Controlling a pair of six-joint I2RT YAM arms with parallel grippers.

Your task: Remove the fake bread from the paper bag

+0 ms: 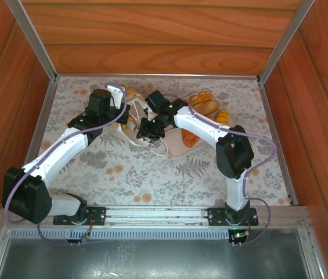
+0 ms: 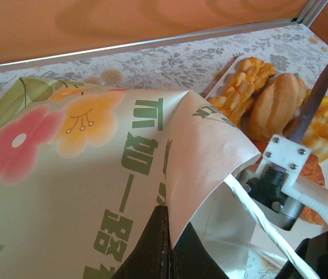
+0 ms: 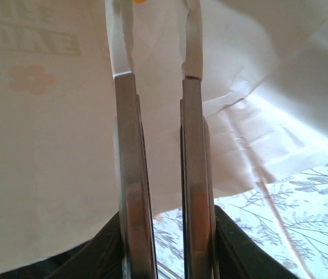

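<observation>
Tools mid-retrieval: left tool (image 2: 166, 250) clenched on bag (image 2: 65, 192) lip, right tool (image 3: 157, 35) inside, jaws narrow, hold untellable; next, probably pinch more bread (image 2: 277, 104) firmly and lift clear.

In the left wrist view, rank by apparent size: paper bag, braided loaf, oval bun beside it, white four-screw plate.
1. paper bag: by far the largest, though it is also nearest the camera.
2. braided loaf and oval bun: they look alike, so not ranked against each other.
3. white four-screw plate: smallest.

Floral-patterned table (image 1: 123, 168), wooden walls (image 1: 152, 35) around it, metal rail (image 1: 152, 214) along near edge
</observation>
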